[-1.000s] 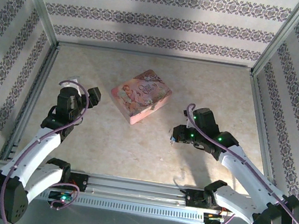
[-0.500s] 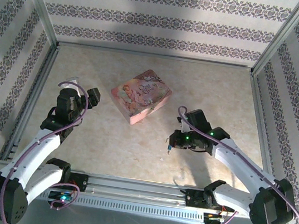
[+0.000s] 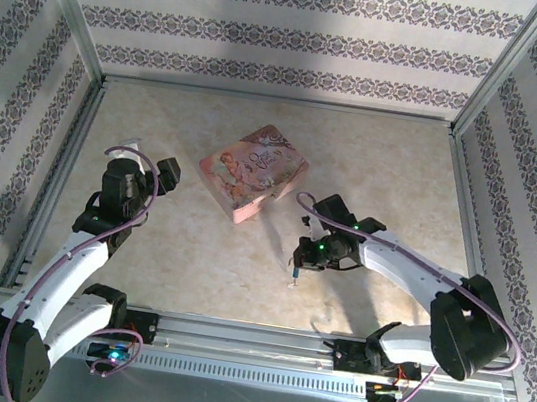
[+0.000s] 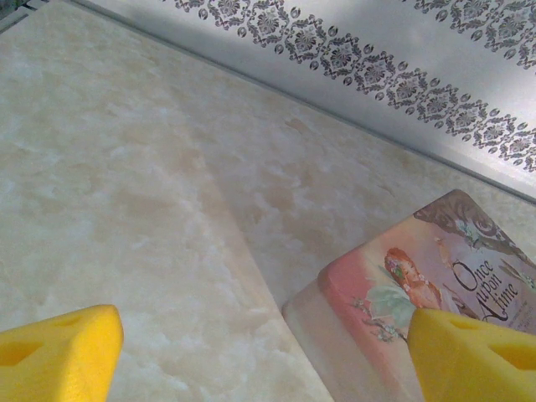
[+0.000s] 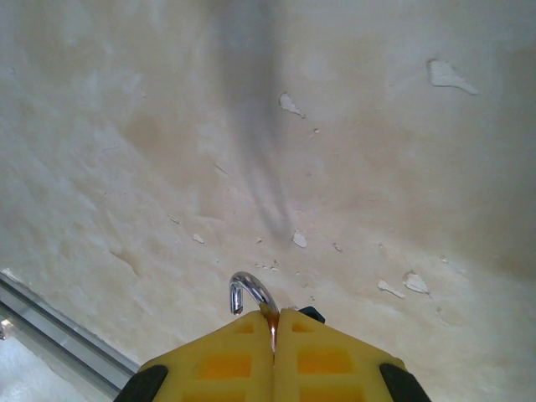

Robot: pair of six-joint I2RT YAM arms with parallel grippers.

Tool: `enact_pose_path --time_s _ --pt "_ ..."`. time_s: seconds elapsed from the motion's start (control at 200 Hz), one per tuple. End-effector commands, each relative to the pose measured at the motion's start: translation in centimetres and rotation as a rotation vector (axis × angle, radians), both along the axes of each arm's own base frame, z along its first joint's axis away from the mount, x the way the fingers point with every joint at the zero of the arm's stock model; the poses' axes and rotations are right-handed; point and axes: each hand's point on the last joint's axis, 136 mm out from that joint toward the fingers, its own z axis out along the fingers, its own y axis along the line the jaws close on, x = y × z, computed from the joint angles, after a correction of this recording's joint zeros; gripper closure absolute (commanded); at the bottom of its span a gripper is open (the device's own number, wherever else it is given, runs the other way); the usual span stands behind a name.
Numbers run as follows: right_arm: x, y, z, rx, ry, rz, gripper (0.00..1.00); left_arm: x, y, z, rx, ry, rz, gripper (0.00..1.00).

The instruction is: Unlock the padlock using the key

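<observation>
Right gripper (image 5: 274, 322) is clenched, its yellow jaws pressed flat together on the padlock (image 5: 250, 293), whose curved silvery shackle pokes out from the seam between them. From above, this gripper (image 3: 300, 258) hangs off the near right corner of the pink tin box (image 3: 252, 172), on the side toward the arm bases and clear of the box. The padlock (image 3: 292, 278) shows there as a tiny thing dangling just under the jaws, nearer the bases than the box is. Whether it touches the table (image 3: 189, 260) cannot be told.

On the box's other side, the left gripper (image 3: 165, 174) sits apart from the box's left edge. In the left wrist view this gripper (image 4: 268, 356) is released, its jaws standing wide apart with nothing between them. The box's near corner (image 4: 394, 293), with its printed picture and lettering, lies ahead and toward the right-hand jaw.
</observation>
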Motion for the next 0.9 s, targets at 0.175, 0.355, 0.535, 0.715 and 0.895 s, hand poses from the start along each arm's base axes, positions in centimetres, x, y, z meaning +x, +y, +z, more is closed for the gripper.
enact_pose_path --time_s 0.175,0.355,0.535,0.715,0.895 --pt "0.2 2.4 -0.6 0.029 0.019 0.085 1.0 0.1 0.5 0.5 0.001 -0.017 0.013 0.11" --pt "0.3 3.0 -1.3 0.02 0.032 0.098 1.0 0.0 0.4 0.3 -0.007 -0.01 0.009 0.11" --pt "0.4 3.2 -1.8 0.012 0.042 0.101 1.0 0.0 0.3 0.2 -0.007 -0.006 0.005 0.11" --pt "0.4 3.3 -2.2 0.005 0.055 0.104 1.0 0.0 0.3 0.2 -0.007 -0.005 0.005 0.1" --pt "0.4 3.4 -2.7 -0.005 0.066 0.106 1.0 0.0 0.3 0.1 -0.008 -0.003 0.004 0.1"
